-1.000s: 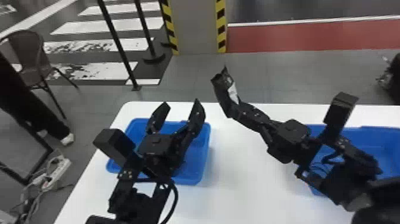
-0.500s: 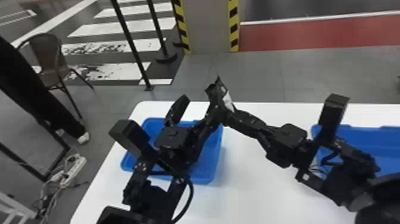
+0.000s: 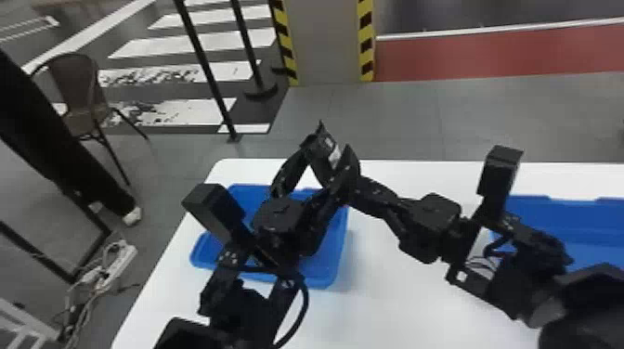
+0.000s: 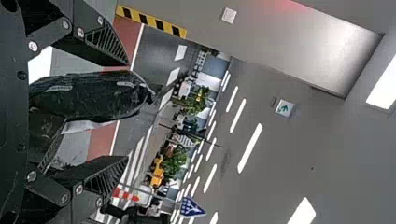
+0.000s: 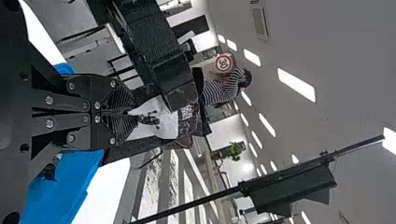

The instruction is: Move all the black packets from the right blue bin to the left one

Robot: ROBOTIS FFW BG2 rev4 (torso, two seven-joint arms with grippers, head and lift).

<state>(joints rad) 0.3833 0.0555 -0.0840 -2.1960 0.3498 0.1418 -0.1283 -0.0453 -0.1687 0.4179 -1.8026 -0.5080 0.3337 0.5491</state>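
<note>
Above the left blue bin (image 3: 341, 250), my right gripper (image 3: 341, 174) is shut on a black packet (image 3: 321, 143) with a white label. My left gripper (image 3: 328, 155) stands open, one finger on each side of that packet. Between the spread fingers of my left gripper (image 4: 127, 110) in the left wrist view lies the dark packet (image 4: 95, 97), a gap on both sides. In the right wrist view the closed fingers of my right gripper (image 5: 128, 113) pinch the packet (image 5: 189, 122) by its white-labelled part. The arms hide much of the left bin's inside.
The right blue bin (image 3: 575, 218) stands at the table's right, partly behind the right arm. White tabletop (image 3: 399, 297) lies between the bins. Left of the table are a chair (image 3: 81, 100), a power strip with cables (image 3: 116, 264) and barrier posts.
My left gripper, earlier apart from the packet, has come across to the right and up until its open fingers flank it. The right gripper keeps its hold. The head view has shifted slightly.
</note>
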